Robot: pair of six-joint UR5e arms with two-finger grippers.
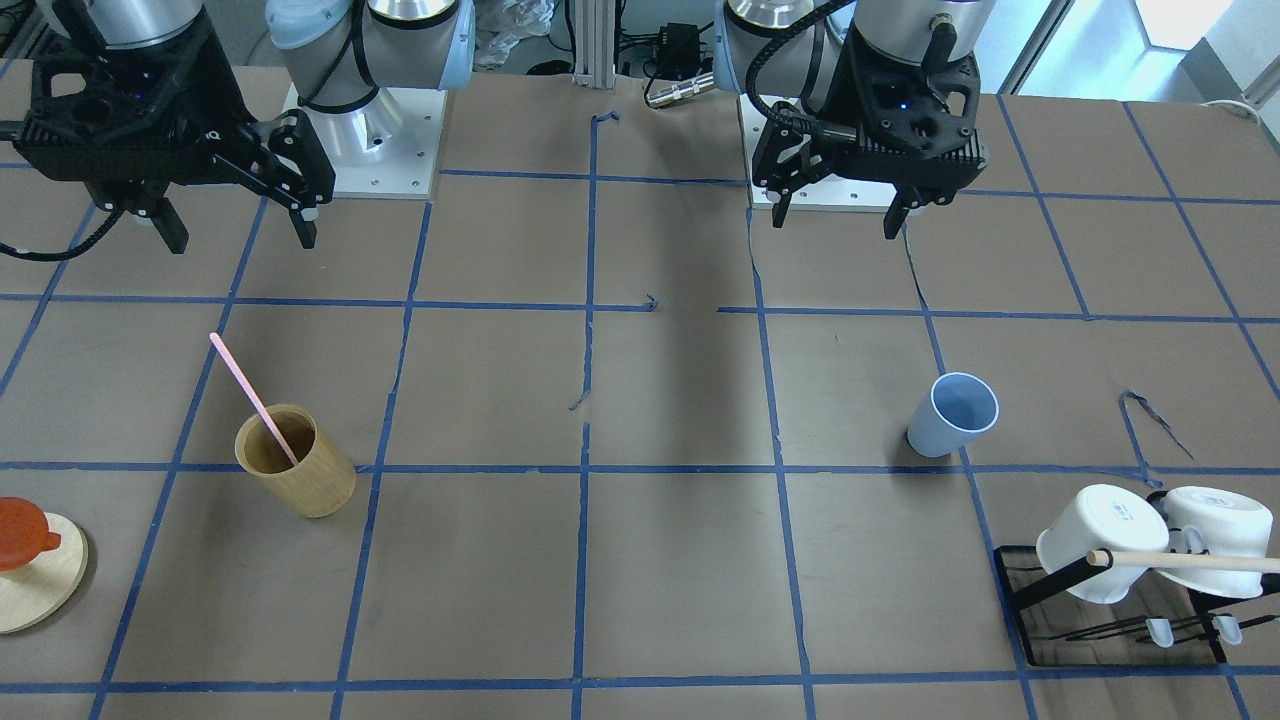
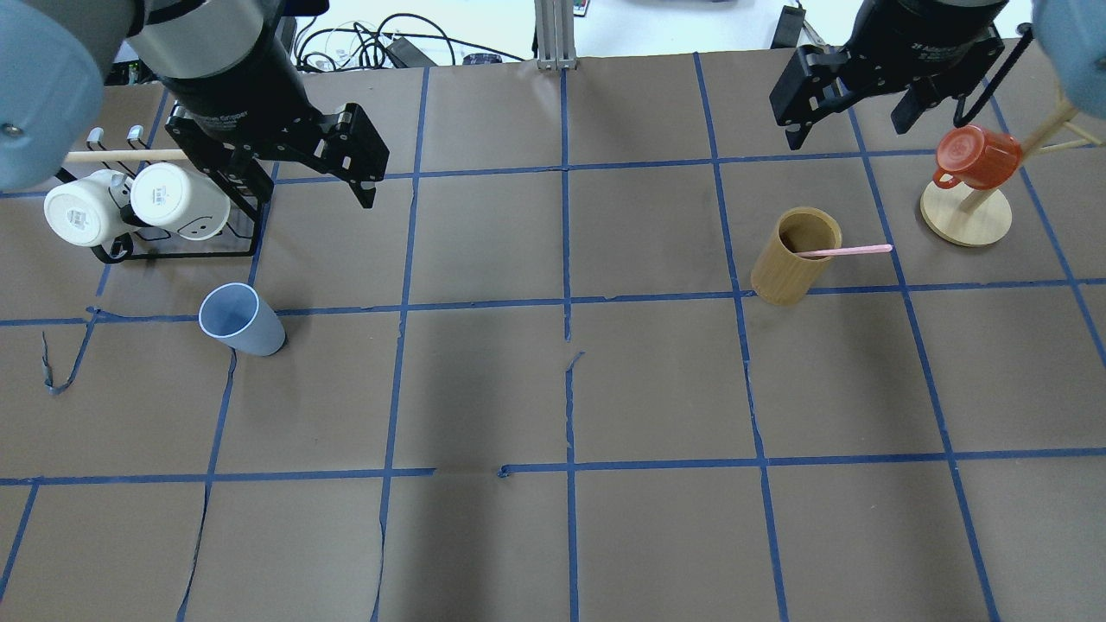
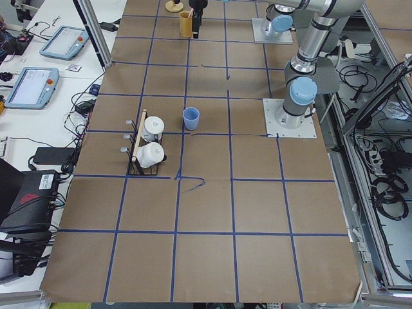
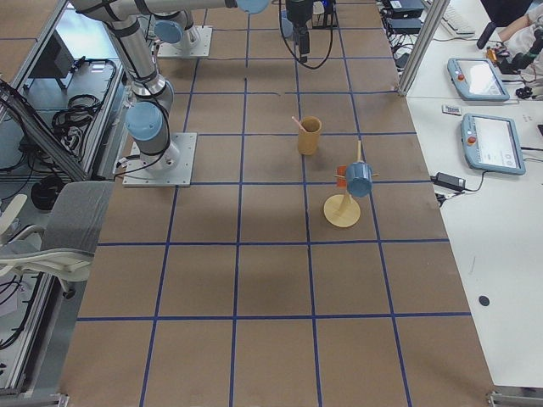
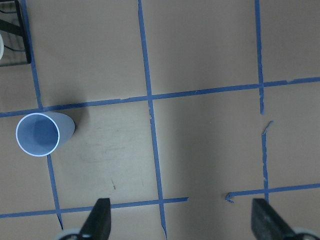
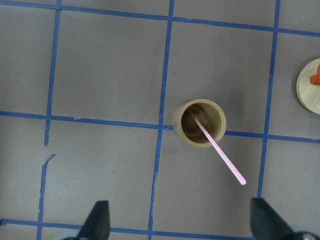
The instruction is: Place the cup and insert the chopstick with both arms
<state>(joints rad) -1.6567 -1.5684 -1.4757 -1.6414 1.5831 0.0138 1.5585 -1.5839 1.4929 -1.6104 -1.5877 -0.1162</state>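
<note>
Counter (image 1: 660, 590) from the front: brown paper gridded in blue tape. A light blue plastic cup (image 1: 955, 415) stands upright on the robot's left half. A tan bamboo cylinder holder (image 1: 297, 460) stands upright on the right half, with a thin pink chopstick (image 1: 255, 395) leaning inside it, top end out over the rim.
Tools from the front: left tool (image 1: 836, 218) and right tool (image 1: 241, 235) hang above the counter near their bases, fingers spread wide, nothing between them.
Overhead: the cup is near a black wire rack (image 2: 173, 253) carrying two white mugs (image 2: 177, 200). The holder is near a round wooden stand (image 2: 966, 220) bearing a red mug (image 2: 976, 155).
Left wrist: the cup's open mouth shows at the picture's left, outside the wide gap between the two dark fingertips at the bottom edge.
Right wrist: the holder sits above the wide, bare gap between the fingertips, and the chopstick slants out of its mouth toward lower right.
Side views: cup and holder stand upright, well apart along the counter.
</note>
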